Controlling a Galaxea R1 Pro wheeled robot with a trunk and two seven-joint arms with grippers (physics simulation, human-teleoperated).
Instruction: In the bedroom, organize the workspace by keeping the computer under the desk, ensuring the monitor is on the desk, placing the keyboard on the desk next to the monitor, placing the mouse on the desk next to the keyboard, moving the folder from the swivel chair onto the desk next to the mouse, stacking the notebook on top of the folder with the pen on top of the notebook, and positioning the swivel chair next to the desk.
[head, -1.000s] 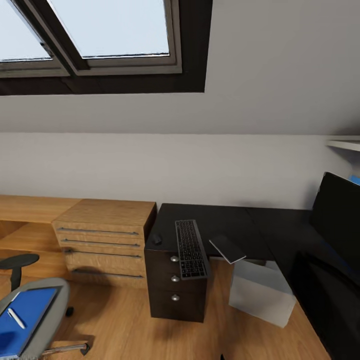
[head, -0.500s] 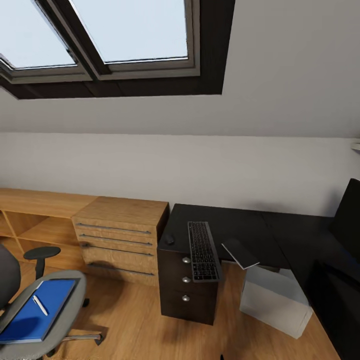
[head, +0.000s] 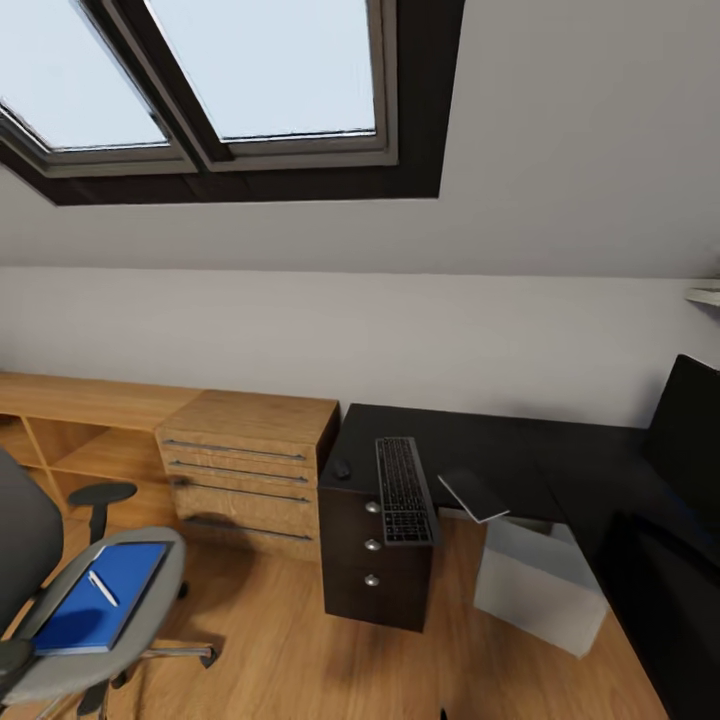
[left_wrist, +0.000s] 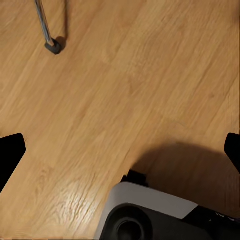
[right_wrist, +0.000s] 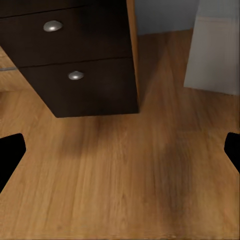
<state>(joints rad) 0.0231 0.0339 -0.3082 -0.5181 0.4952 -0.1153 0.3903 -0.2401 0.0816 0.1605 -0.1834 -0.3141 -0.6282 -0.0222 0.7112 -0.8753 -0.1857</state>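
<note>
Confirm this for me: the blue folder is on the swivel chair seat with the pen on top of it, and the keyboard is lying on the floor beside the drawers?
Not quite. The keyboard is not on the floor; the head view shows it on the desk, above the drawers, with the mouse beside it. The rest holds: the folder lies on the swivel chair seat with the pen on top.

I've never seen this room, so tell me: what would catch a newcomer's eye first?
Probably the bright blue folder on the swivel chair at lower left, with a white pen lying on it. Next, the black desk, where the keyboard and a notebook jut over the front edge, the keyboard above the drawers. Big skylights fill the sloped ceiling.
</note>
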